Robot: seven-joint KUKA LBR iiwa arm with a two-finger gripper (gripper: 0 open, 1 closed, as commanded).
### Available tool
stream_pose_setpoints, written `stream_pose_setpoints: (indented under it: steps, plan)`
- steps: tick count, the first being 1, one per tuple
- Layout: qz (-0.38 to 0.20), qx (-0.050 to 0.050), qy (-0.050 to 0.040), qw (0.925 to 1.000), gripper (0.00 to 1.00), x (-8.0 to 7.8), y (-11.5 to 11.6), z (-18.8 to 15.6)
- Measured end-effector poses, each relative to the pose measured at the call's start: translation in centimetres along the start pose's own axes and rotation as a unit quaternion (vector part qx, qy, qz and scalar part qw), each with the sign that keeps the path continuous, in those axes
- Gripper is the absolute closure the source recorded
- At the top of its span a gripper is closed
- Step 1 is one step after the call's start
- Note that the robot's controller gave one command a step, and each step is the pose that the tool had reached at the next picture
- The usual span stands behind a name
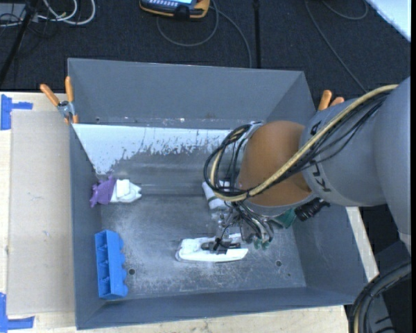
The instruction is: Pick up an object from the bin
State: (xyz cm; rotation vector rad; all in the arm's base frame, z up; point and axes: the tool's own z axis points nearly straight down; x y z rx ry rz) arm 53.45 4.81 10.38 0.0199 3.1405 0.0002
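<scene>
In the camera view, the gripper (pixel 222 243) is hanging low in the bin (pixel 180 89), right down on a long white piece (pixel 194 253) that is lying flat on the floor at about five o'clock from the bin's middle. The tip is sitting at that piece's right half, touching it or all but touching. Whether the tool is standing wide or narrow I cannot tell, since dark wrist parts and cables (pixel 222 165) are crowding the spot. Nothing is showing as lifted, so I am judging the pick as at the reaching stage: the closing and the raising are both left to do.

The white piece is looking like smooth hard plastic, slim and rounded at its left end (a shape likely to slide on metal). At eight o'clock a blue block (pixel 109 263) is lying, ribbed and rigid, well apart from the gripper. At nine o'clock a purple thing (pixel 102 193), soft-looking and ragged, is touching a white lump (pixel 128 191). The bin's grey floor is showing scuffs and pale speckling.
</scene>
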Motion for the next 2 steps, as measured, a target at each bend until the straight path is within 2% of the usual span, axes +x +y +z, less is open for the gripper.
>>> stream_pose_setpoints:
  steps: [1,2]
  plan:
    - [0.000,0.000,0.0000,1.0000,1.00,0.0,0.0,0.0]
    - [-0.004,0.000,-0.0006,1.0000,1.00,-1.1,0.6,-18.6]
